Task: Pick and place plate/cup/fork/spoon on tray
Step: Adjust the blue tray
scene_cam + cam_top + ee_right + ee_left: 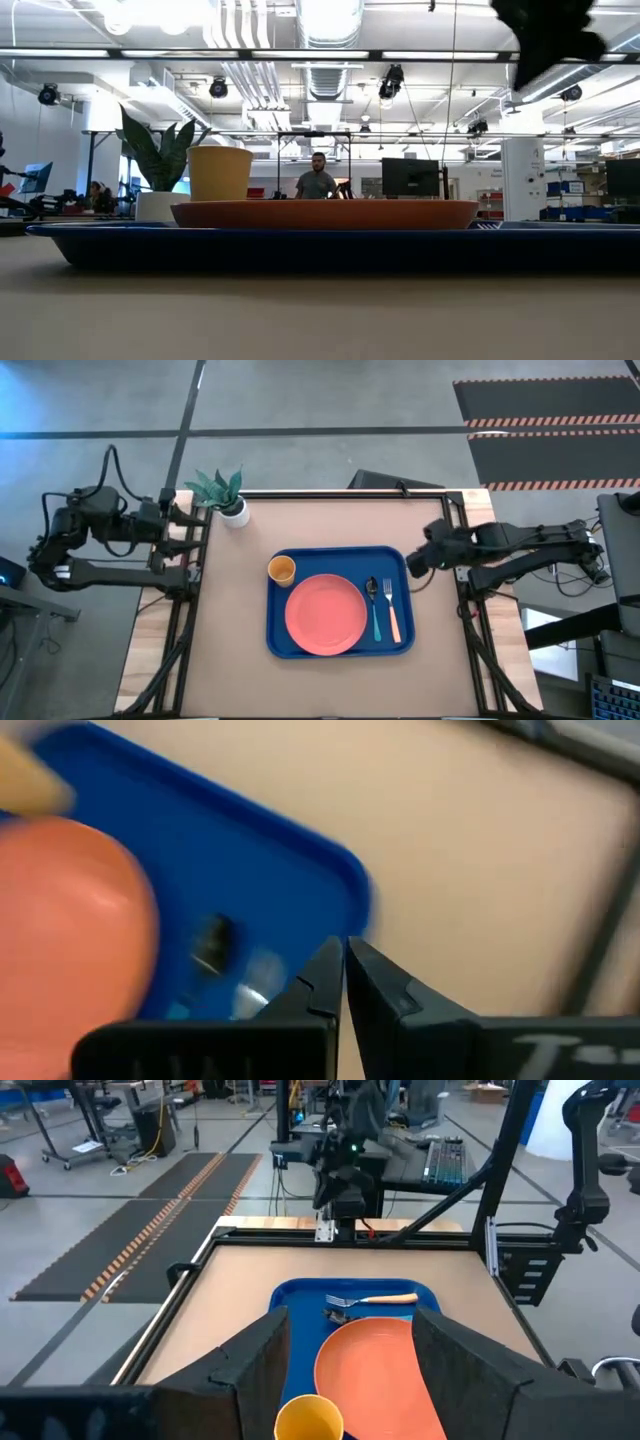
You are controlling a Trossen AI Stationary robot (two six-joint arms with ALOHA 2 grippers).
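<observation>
Tray point(340, 648): blue, near the middle of the table point(240, 660), long side across the width. All four pieces inside its rim.

Plate point(325, 614): coral-pink, flat on the tray floor, about central, a little toward the near rim. In the low view seen edge-on as a wide orange band point(325, 214) above the blue tray wall point(330, 245).

Cup point(281, 569): orange-yellow, upright in the far left corner of the tray, just beside the plate edge. Touching or only close: cannot tell. In the left wrist view right between the two dark fingers point(309, 1418).

Spoon point(374, 608): blue handle, dark bowl toward the far rim, just right of the plate. Fork point(390, 610): pale orange handle, tines toward the far rim, just right of the spoon and parallel to it. Narrow gap between the two.

Right gripper point(412, 563): above the far right corner of the tray, not touching anything. Fingers pressed together, nothing between them, seen clearly in the right wrist view point(345, 970). Blurred tray corner, plate and spoon below it.

Left gripper point(192, 520): drawn back at the left edge of the table, near the far corner, well apart from the tray. Fingers point(255, 1370) half open, holding nothing.

Small plant in a white pot point(233, 510): at the far left of the table, outside the tray. A person point(318, 178) standing far behind in the room, seen in the low view.
</observation>
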